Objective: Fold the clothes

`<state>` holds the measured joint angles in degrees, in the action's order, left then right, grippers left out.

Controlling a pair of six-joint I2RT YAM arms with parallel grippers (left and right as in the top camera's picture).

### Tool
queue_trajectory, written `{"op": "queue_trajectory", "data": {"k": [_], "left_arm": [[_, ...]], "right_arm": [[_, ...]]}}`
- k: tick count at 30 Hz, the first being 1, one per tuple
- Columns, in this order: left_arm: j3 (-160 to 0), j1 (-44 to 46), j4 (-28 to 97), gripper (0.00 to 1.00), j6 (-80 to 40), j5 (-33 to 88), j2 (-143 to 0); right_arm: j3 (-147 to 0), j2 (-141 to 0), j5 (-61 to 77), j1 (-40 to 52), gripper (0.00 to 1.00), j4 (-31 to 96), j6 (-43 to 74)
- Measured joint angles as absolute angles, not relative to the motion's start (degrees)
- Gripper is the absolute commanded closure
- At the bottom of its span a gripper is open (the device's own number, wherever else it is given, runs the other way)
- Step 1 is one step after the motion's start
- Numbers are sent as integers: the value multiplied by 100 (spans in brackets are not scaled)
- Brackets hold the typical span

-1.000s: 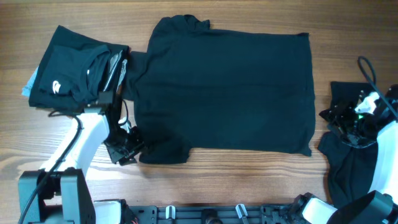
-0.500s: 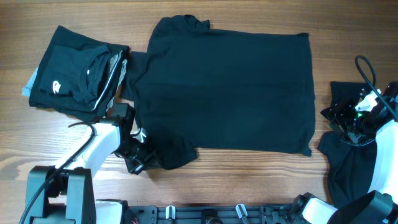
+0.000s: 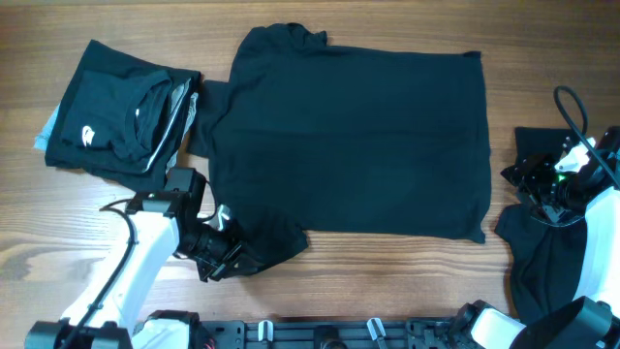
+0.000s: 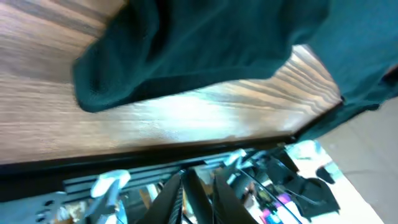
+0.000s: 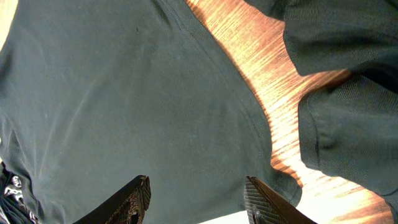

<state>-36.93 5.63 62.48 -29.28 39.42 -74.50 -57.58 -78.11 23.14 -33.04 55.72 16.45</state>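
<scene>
We see the wooden table [image 3: 387, 281] carrying all the clothes. Largest is the spread shirt [image 3: 349, 145], lying flat at the middle. A folded pile [image 3: 111, 121] lies at the far left corner, and a third garment [image 3: 538, 262] lies crumpled at the right edge, partly beneath the right arm.

Only the overhead view shows all three together. There the shirt's near-left sleeve [image 3: 271, 237] is bunched, with the left gripper [image 3: 221, 257] just beside it. That arm's own camera is blurred: the sleeve [image 4: 186, 56] lies beyond the fingers, which sit close together with no cloth between them, and we cannot tell whether they meet.

The right gripper [image 3: 528, 184] looks a dark knot from above; its wrist view shows the fingers [image 5: 134, 199] spread wide over black cloth, gripping nothing.

Smallest, a white logo [image 3: 87, 136] marks the pile.
</scene>
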Motion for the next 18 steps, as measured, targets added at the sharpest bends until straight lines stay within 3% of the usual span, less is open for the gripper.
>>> {"op": "queue_trajectory", "data": {"k": [3, 7, 11, 13, 18], "left_arm": [[-3691, 563, 6189, 73, -2928, 3385, -7417], [-3693, 563, 5929, 51, -2926, 2751, -7417], [-3693, 563, 5835, 42, -2943, 2351, -7419], [-3673, 563, 5658, 41, -2954, 2233, -7419], [-3229, 563, 4790, 55, -3061, 2263, -7428]], "right_arm": [[-5758, -7811, 2152, -3304, 39, 5693, 1662], [-5747, -7815, 1981, -3304, 39, 5763, 1662], [-5566, -7902, 1920, -3304, 39, 5758, 1662], [-5470, -8064, 1905, -3304, 38, 5767, 1662], [-5450, -8344, 1896, -3304, 38, 5695, 1662]]}}
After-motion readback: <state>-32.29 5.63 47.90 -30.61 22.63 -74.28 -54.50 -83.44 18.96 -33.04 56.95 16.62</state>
